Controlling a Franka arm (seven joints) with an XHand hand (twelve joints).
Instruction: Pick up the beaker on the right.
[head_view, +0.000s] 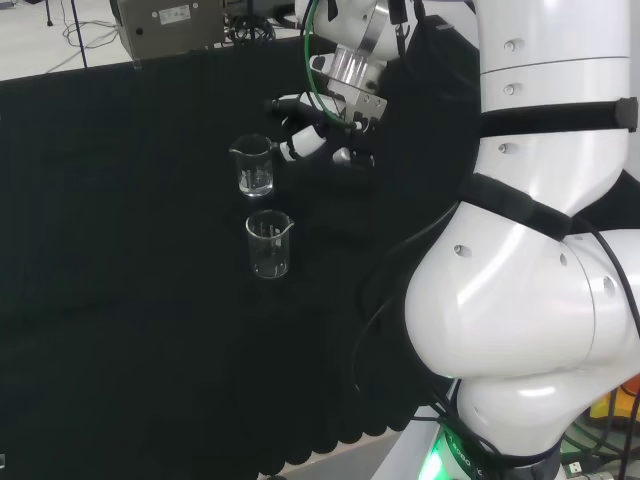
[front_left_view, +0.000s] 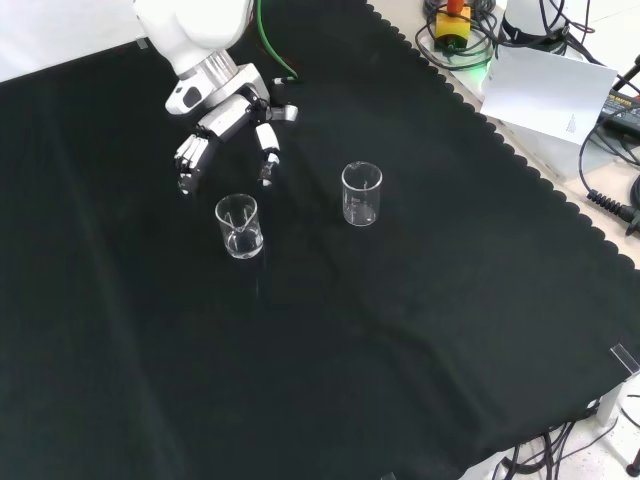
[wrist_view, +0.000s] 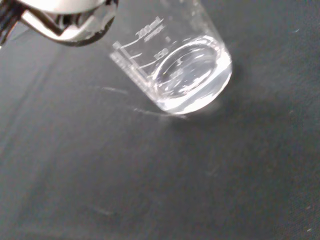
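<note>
1. My hand (front_left_view: 215, 115) hovered in the upper left of the front view, fingers (front_left_view: 188, 155) apart and lightly bent, holding nothing.
2. Two beakers stood upright on the counter (front_left_view: 400, 330): one (front_left_view: 238, 226) just below my fingertips, the other (front_left_view: 361, 193) to its right, apart from it.
3. To do it well, I judged I should settle which beaker counted as right, then straddle it squarely before closing.
4. Open cloth surrounded both; the scalloped edge lay far off.

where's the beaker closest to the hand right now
In the front view that beaker stands upright on the black cloth, just below the open hand and left of the other beaker. The fingers are not touching it.
</note>
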